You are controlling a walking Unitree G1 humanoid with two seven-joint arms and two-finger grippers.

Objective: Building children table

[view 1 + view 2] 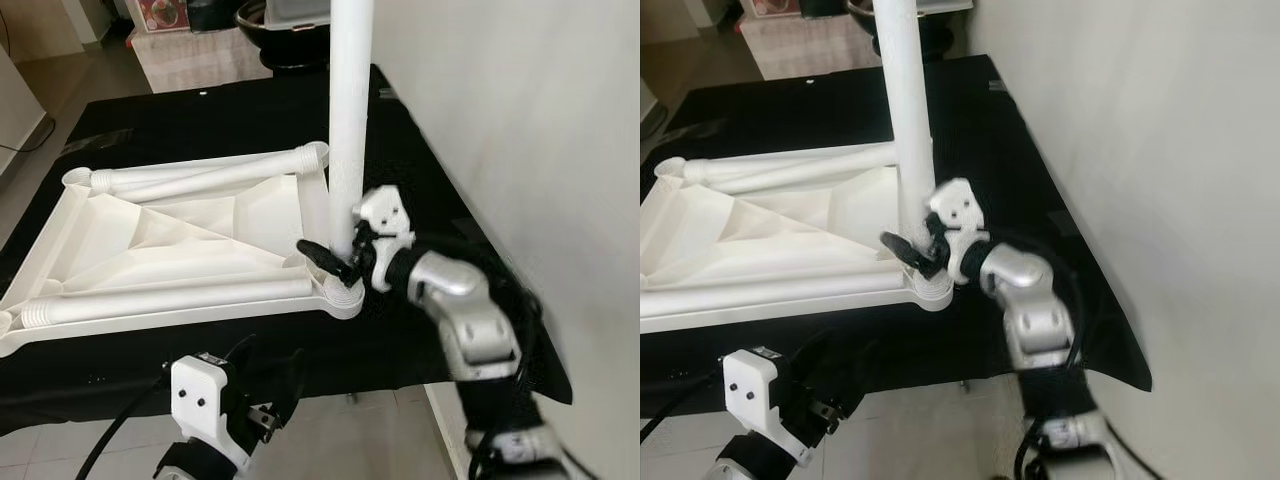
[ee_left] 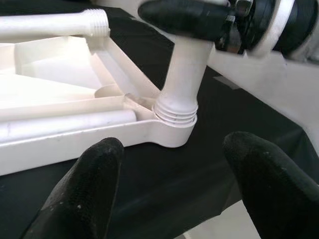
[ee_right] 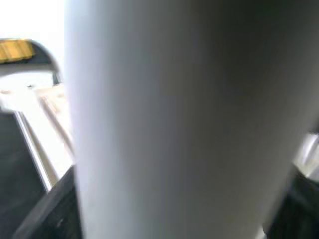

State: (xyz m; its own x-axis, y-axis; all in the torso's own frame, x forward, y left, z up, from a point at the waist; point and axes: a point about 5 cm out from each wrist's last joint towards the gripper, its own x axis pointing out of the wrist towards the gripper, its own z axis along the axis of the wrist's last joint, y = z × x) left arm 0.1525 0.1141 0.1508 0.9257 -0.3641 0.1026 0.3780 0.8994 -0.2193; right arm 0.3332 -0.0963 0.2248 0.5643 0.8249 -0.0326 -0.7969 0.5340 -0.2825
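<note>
Left eye view: an upright white leg is clasped by the right gripper at the tabletop's corner socket; the left gripper is held spread, empty.

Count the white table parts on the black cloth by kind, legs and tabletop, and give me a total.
Legs standing upright in a corner socket: 1, with the right gripper around it
Legs lying on the tabletop: 3
Tabletop, upside down: 1
Total: 5
</note>
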